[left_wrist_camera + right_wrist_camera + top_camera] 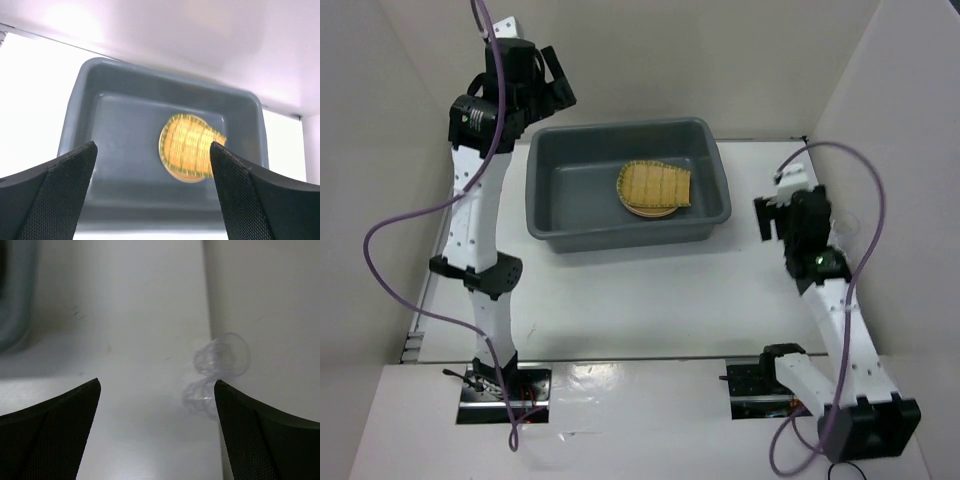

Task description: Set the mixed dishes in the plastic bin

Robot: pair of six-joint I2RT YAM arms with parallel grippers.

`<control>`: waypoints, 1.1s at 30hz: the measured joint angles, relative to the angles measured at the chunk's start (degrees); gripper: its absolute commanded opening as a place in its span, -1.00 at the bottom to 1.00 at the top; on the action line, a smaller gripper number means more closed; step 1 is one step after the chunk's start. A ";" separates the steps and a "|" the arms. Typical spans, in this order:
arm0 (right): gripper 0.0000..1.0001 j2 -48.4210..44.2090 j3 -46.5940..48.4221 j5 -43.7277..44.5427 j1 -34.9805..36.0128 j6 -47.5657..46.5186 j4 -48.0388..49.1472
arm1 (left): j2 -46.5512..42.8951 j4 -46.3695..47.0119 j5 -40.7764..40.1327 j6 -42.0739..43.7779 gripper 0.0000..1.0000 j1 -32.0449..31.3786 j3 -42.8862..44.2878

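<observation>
White walls close in a white counter [650, 300] where a dark grey plastic bin [620, 232] sits toward the far side. Inside it, right of centre, lies a tan woven-pattern tray [658, 185], resting on a round yellow-orange plate [648, 212] whose rim peeks out along the tray's near edge. The left tool [152, 150] hangs high by the bin's far left corner, its dark fingers spread wide and gripping nothing. Its wrist camera looks down into the bin, and the tray lies well below, nearer the right finger than the left. The right tool [156, 385] hovers well above the counter to the right of the bin, jaws likewise spread wide and empty. Small clear glass cups [222, 357] lie ahead of it, just beyond its right finger, close against the white side wall and apart from the tool. The glass is blurred, so how many there are and how they lie cannot be told
</observation>
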 measured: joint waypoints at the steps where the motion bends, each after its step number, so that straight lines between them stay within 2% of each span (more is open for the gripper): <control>1: 0.97 4.79 4.15 -1.60 -3.87 0.35 0.00 | -2.56 -0.48 -1.66 0.09 0.99 -1.31 -1.60; 4: 0.97 20.06 18.84 -3.82 -13.55 1.97 -0.76 | -7.04 -1.66 -4.09 0.90 0.99 -4.00 -7.23; 6: 0.97 30.75 27.43 -2.93 -16.31 2.69 0.11 | -8.33 -2.67 -5.09 1.16 0.99 -4.09 -12.39; 8: 0.97 39.54 30.47 -1.44 -16.48 2.86 0.70 | -9.60 -3.04 -5.73 1.33 0.99 -3.69 -19.47; 14: 0.97 54.86 32.00 2.51 -15.23 3.54 -4.76 | -13.29 -3.32 -5.66 2.71 0.99 -3.21 -34.47; 23: 0.97 57.18 32.98 9.05 -15.82 3.52 -3.30 | -26.56 0.81 -4.02 2.69 0.99 -0.09 -51.32; 33: 0.97 57.24 32.92 11.08 -20.85 3.52 -2.16 | -28.50 3.85 -2.78 2.27 0.99 0.52 -57.37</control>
